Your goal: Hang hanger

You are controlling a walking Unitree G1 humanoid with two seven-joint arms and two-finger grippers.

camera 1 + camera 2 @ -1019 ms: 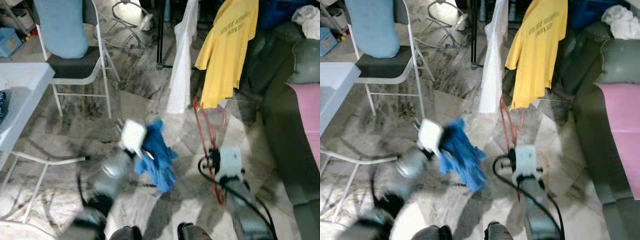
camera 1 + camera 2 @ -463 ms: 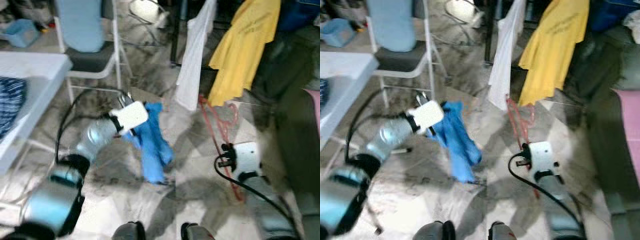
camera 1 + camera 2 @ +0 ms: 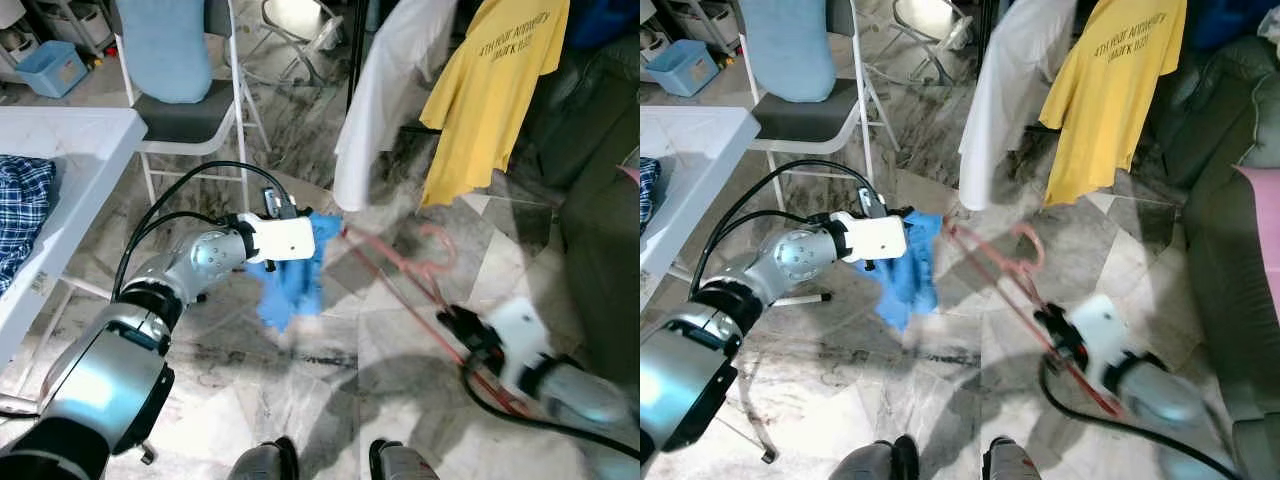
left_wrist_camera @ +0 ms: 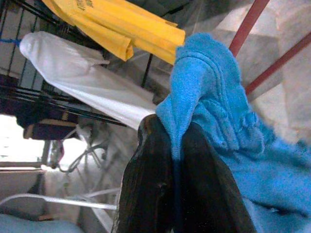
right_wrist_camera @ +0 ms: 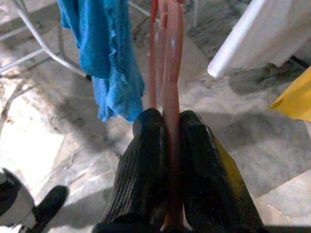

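Note:
A red hanger [image 3: 400, 275] is held low over the floor, its hook end toward the hanging clothes. My right gripper [image 5: 167, 126] is shut on its bar; the blurred right arm [image 3: 525, 345] is at the lower right. A blue cloth [image 3: 295, 275] hangs from my left gripper [image 4: 177, 133], which is shut on its top fold. The left arm [image 3: 200, 265] reaches in from the lower left. The cloth hangs right beside the hanger's far end [image 3: 955, 232]. A yellow T-shirt [image 3: 485, 85] and a white garment [image 3: 385, 95] hang from a dark rack ahead.
A folding chair [image 3: 175, 110] with a light blue cushion stands at the upper left. A white table [image 3: 50, 160] with a checked shirt [image 3: 20, 205] is on the left. A dark green sofa [image 3: 1230, 230] lies on the right. My feet [image 3: 330, 465] stand on marble floor.
The left arm has lifted the blue cloth up. The right arm has swung the hanger toward the cloth. The camera has shifted too.

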